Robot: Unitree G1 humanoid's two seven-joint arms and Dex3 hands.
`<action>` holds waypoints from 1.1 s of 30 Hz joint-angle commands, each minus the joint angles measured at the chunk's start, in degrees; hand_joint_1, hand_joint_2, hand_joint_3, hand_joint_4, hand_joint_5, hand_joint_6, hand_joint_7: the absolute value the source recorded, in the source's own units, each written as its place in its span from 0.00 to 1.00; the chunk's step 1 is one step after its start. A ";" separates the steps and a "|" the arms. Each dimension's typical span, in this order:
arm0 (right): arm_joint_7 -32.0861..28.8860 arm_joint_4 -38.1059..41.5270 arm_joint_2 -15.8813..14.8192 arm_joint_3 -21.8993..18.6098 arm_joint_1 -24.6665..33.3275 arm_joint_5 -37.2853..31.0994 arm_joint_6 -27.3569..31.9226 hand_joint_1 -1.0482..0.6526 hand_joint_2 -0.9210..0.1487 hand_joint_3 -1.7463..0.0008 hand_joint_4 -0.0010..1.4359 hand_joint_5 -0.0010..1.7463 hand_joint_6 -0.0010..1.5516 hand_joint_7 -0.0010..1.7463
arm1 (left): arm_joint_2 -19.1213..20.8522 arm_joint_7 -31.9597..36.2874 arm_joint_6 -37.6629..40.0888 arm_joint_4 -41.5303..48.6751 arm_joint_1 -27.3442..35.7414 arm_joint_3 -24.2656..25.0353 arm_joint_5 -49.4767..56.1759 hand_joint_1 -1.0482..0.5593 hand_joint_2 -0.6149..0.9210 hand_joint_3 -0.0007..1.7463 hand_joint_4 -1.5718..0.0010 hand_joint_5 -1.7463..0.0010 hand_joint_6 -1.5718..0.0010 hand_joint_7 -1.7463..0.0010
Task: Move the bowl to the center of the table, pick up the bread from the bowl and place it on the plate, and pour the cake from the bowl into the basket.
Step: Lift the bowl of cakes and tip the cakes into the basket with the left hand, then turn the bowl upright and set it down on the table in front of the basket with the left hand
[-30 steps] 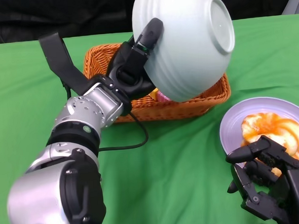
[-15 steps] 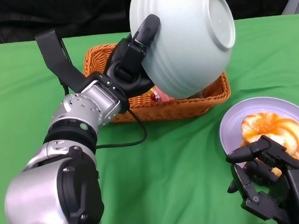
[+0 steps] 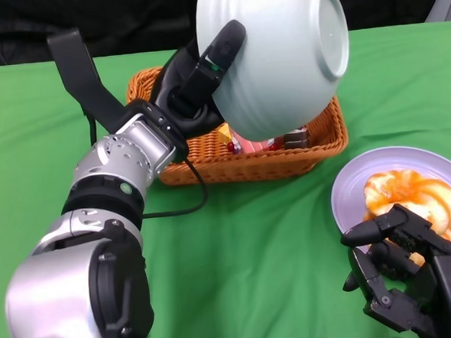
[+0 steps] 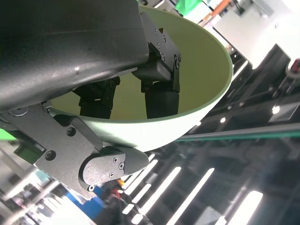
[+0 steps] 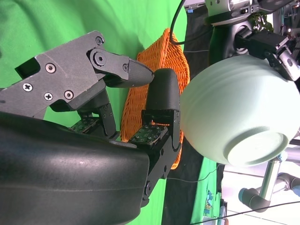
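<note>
Tipping over the wicker basket [image 3: 239, 149], the pale green bowl [image 3: 276, 58] hangs above the basket's middle, clear of its rim, with its foot ring facing up and toward the plate side and its mouth facing down and away, toward the basket's far-left corner. No long axis to speak of: it is round, and its centre axis runs from mouth to foot, well past horizontal.

Left robot hand [image 3: 198, 90] pinches the bowl wall: one finger lies over the ribbed outside, others press inside the cavity per the left wrist view. The inside looks empty there, so the pour is likely done. Dark and pink wrapped pieces, probably the cake [image 3: 266, 142], lie in the basket under the bowl.

Handling guess: rigid, glazed, smooth, so slippery under a rim pinch; looks ceramic or melamine, moderate weight, chips if dropped. The rim is the only practical hold; the ribs give slight purchase.

Right robot hand [image 3: 404, 273] holds nothing, fingers loosely curled and apart, at the near edge of the lilac plate [image 3: 349, 188], right of the basket. The bread [image 3: 407, 192] sits on that plate, on the green counter [image 3: 276, 250].
</note>
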 commanded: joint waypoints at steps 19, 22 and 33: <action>0.29 -0.38 -0.60 -0.51 0.11 0.86 -0.54 0.51 0.25 0.54 0.49 0.93 0.43 0.77 | 9.34 -7.93 -53.60 -17.84 9.99 -20.20 23.11 0.47 0.86 0.50 0.50 0.00 0.59 0.06; 0.55 -0.20 -0.60 -0.58 0.10 0.98 -0.93 0.50 0.25 0.54 0.48 0.94 0.42 0.78 | 10.75 -6.11 -61.31 -18.88 11.97 -21.60 25.20 0.47 0.91 0.44 0.48 0.00 0.58 0.08; 1.51 0.48 -0.52 -0.78 -0.69 1.59 -2.39 0.50 0.27 0.51 0.49 0.92 0.43 0.76 | 16.38 6.03 -91.38 -17.71 18.59 -23.65 34.67 0.56 0.69 0.67 0.49 0.00 0.52 0.15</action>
